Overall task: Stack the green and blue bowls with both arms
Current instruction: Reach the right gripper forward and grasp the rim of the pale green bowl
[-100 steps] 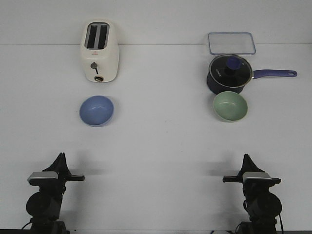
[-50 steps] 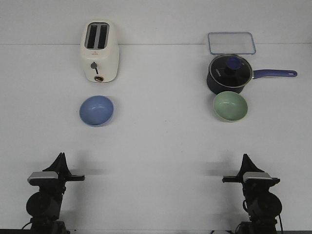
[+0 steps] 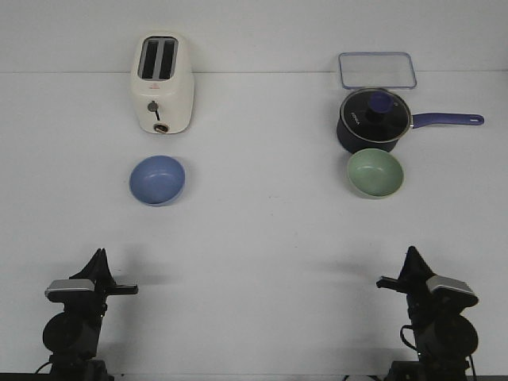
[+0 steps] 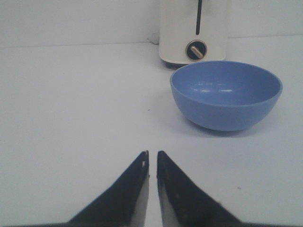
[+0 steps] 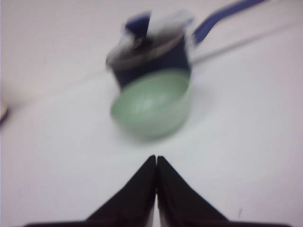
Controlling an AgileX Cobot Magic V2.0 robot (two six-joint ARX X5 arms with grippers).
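The periwinkle blue bowl (image 3: 157, 179) sits upright on the white table at the left, in front of the toaster. The pale green bowl (image 3: 375, 172) sits at the right, touching or almost touching the front of the saucepan. My left gripper (image 3: 99, 254) is near the front edge, shut and empty, with the blue bowl (image 4: 226, 94) ahead of it and a little to one side of its tips (image 4: 152, 153). My right gripper (image 3: 410, 252) is near the front edge, shut and empty. Its wrist view is blurred and shows the green bowl (image 5: 154, 106) ahead of its tips (image 5: 156, 157).
A cream toaster (image 3: 162, 82) stands behind the blue bowl and shows in the left wrist view (image 4: 194, 33). A dark navy saucepan (image 3: 373, 119) with a glass lid and a long handle pointing right stands behind the green bowl. A clear rectangular lid (image 3: 377, 70) lies behind it.
My right arm has shifted to the right and turned a little; its wrist view is motion-blurred. The left arm and both bowls have not moved.
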